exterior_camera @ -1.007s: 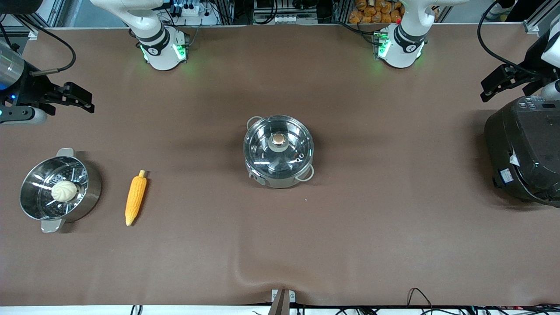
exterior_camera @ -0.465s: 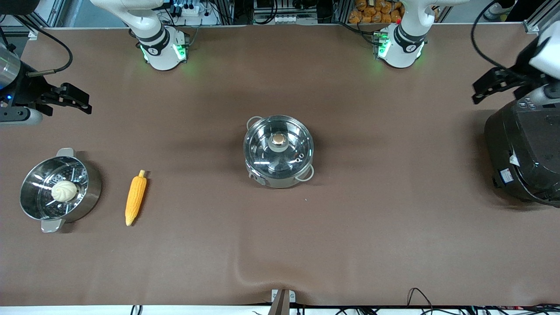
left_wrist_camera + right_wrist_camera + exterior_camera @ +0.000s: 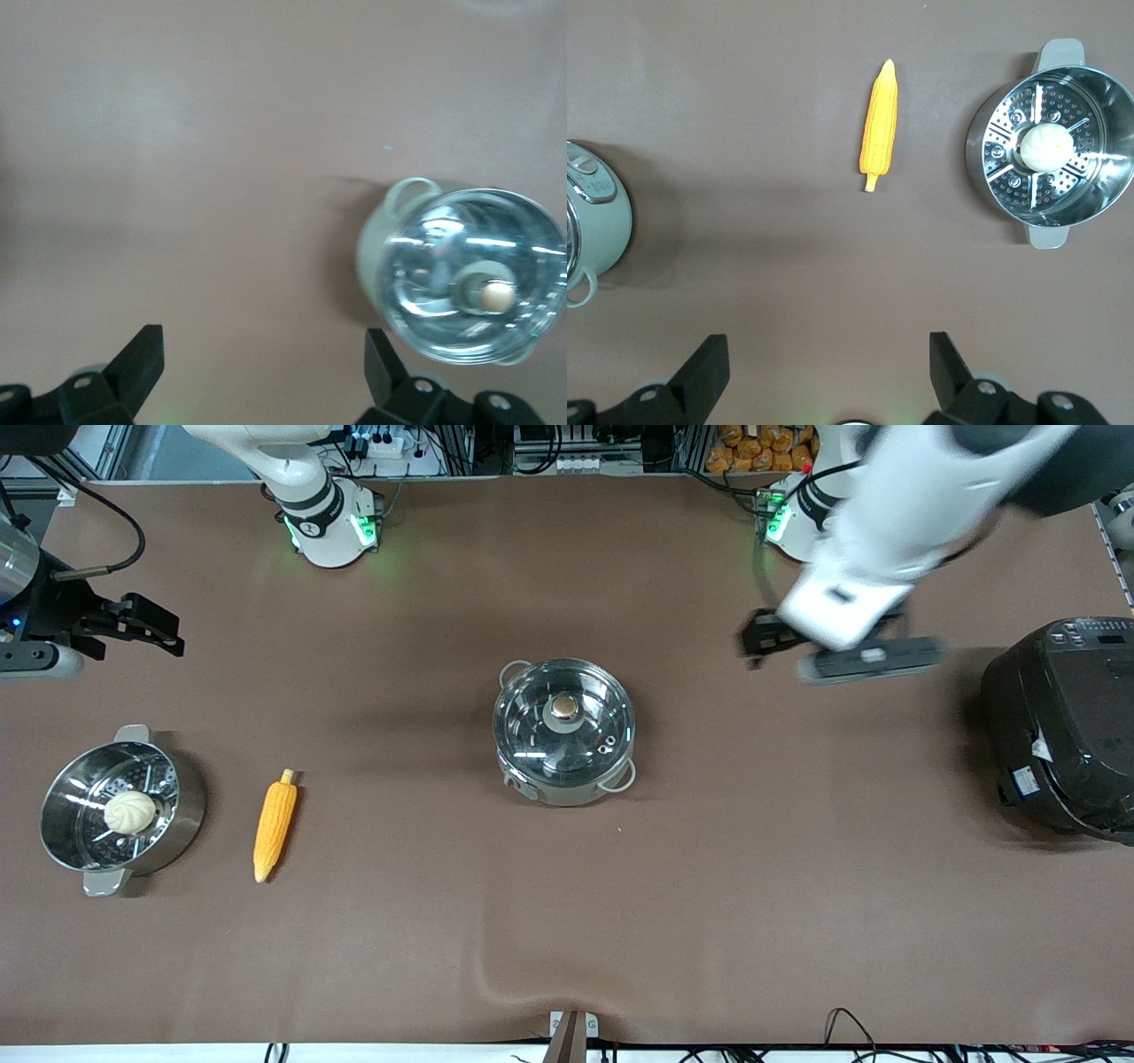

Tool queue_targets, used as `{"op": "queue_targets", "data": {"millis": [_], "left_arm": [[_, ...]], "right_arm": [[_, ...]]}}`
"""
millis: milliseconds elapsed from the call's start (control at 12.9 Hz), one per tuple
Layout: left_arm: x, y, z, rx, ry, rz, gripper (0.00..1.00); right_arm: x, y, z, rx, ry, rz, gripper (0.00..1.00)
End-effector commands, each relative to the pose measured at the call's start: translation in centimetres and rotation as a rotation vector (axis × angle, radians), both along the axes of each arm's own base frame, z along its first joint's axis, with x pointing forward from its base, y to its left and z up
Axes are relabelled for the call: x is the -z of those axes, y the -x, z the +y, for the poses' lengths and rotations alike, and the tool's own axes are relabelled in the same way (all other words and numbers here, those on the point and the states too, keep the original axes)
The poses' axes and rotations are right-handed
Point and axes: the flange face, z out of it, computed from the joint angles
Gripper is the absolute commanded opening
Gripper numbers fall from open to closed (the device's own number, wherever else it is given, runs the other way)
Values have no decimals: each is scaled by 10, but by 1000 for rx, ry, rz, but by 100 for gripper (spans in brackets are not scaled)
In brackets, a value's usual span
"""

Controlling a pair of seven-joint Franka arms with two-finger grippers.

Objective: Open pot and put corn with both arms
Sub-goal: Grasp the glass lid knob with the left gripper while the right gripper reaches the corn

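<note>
The steel pot stands mid-table with its glass lid on, copper knob on top. The yellow-orange corn lies on the mat toward the right arm's end, beside the steamer pot. My left gripper is open and empty, in the air over bare mat beside the pot, toward the left arm's end. In the left wrist view the pot lies off to one side of the open gripper. My right gripper is open and empty over the mat at the right arm's end. The right wrist view shows the gripper and the corn.
A steel steamer pot with a white bun stands at the right arm's end; it also shows in the right wrist view. A large black cooker stands at the left arm's end. The mat has a wrinkle near the front edge.
My left arm has swung from over the black cooker toward the pot. The right gripper has barely moved. Pot, lid and corn have not moved.
</note>
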Motion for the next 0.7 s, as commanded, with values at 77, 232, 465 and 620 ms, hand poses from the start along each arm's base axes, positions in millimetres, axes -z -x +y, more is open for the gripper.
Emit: {"op": "queue_targets", "data": {"millis": [77, 232, 465, 620], "left_arm": [[52, 13, -102, -60, 24, 14, 100], [80, 32, -149, -108, 38, 12, 100], [130, 50, -195, -140, 33, 25, 100], [158, 53, -206, -145, -10, 15, 100]], "right_arm": [[-7, -2, -13, 35, 8, -26, 100], [-5, -1, -7, 28, 8, -15, 100], [13, -16, -8, 10, 10, 1, 100], [41, -34, -2, -4, 19, 24, 100]]}}
